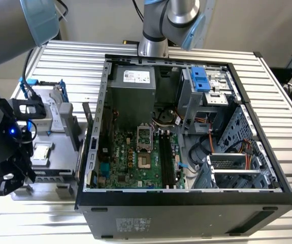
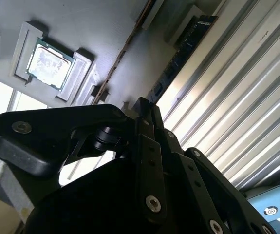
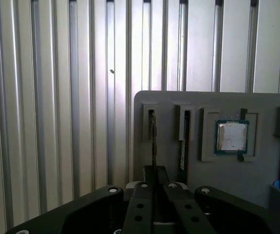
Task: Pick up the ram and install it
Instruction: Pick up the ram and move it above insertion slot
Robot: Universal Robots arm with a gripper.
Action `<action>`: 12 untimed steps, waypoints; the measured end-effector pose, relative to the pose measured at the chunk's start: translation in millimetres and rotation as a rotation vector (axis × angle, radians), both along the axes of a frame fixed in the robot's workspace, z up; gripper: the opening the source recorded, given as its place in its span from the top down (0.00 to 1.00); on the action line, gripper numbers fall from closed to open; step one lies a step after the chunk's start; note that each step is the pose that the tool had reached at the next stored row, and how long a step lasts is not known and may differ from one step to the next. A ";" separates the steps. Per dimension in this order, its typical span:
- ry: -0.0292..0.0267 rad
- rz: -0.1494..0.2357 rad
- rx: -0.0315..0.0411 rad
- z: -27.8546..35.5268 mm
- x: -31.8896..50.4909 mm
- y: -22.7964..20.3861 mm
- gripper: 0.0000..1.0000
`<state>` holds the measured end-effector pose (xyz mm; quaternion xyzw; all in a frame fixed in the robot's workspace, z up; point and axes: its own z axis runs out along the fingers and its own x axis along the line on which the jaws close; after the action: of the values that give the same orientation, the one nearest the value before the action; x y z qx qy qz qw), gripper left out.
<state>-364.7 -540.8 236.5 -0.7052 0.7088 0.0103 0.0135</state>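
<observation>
We see tool (image 3: 154, 171) drawn together, clamped on thin edge of ram (image 3: 153, 129), in first wrist view. Ram upright in slot of grey tray (image 3: 144, 97). Second stick (image 3: 182, 146) in next slot; chip (image 3: 232, 136) in recess just past it. In exterior view, tool at tray's 7 o'clock corner; tray on ribbed desk (image 1: 59, 56) at 9 o'clock of open case (image 1: 186, 203). Black board slots (image 1: 167, 157) near case middle, well apart from ram.

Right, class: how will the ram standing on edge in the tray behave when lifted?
The ram looks thin and flat, so probably light and stiff. Standing in a narrow slot of the tray, it may bind if pulled crookedly. Being so thin, it could crack under sideways force.
</observation>
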 end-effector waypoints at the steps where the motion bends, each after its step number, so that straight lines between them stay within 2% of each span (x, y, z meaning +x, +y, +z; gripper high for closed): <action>1: 0.0000 0.000 0.0000 0.0 0.0 0.0 1.00; 7: 0.0000 0.000 0.0000 2.3 0.0 0.0 1.00; 12: 0.0000 0.000 0.0000 6.9 0.0 0.0 1.00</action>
<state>-364.7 -540.7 243.4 -0.7051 0.7089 0.0103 0.0135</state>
